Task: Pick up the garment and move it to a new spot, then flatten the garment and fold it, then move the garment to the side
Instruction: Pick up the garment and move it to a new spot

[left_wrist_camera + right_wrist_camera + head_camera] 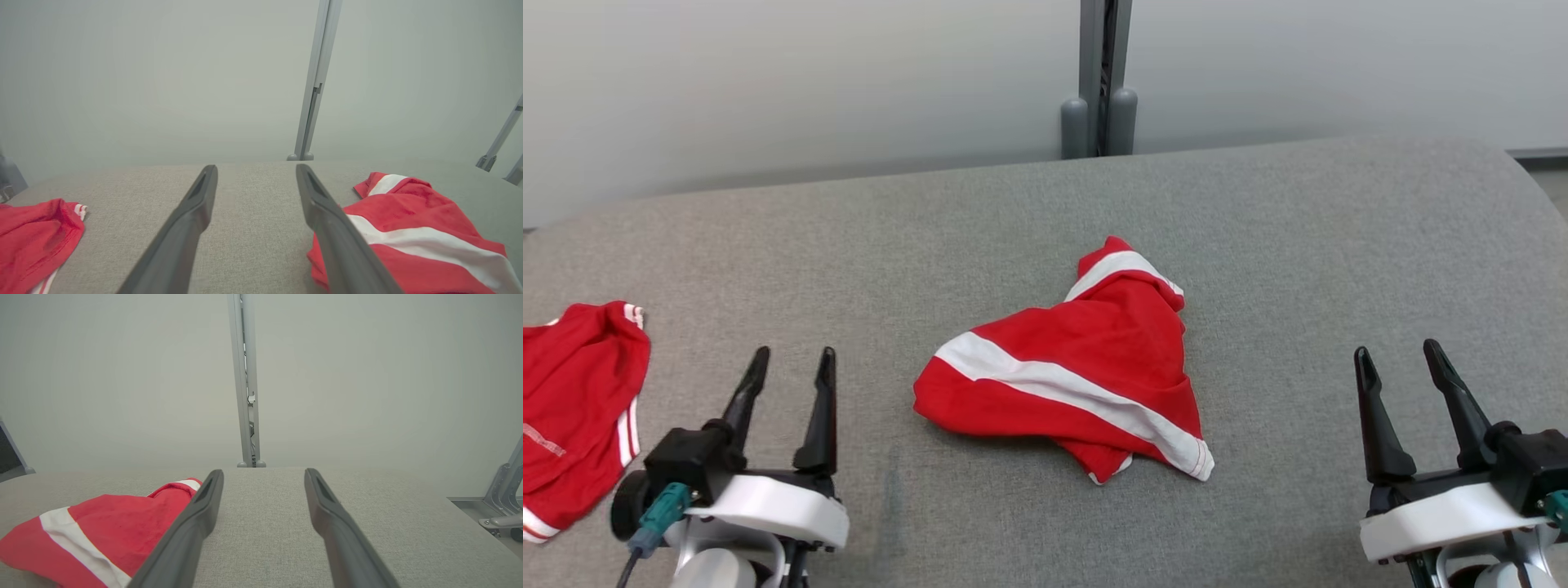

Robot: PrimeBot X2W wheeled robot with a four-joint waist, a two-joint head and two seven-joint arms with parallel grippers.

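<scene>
Grey woven fabric covers the bench (1258, 245), which ends at a pale wall (768, 82) with a metal post (1104, 73) behind its far edge. The garment (1086, 367), red with a broad white stripe, lies crumpled near the middle of the bench, touched by neither gripper. The left gripper (794, 353) sits by the near edge, left of the garment, its fingers spread wide and holding nothing. The right gripper (1396, 349) sits by the near edge, well apart on the other side, also wide and empty. A second red garment (572, 392) with thin white stripes lies at the bench's left edge.
</scene>
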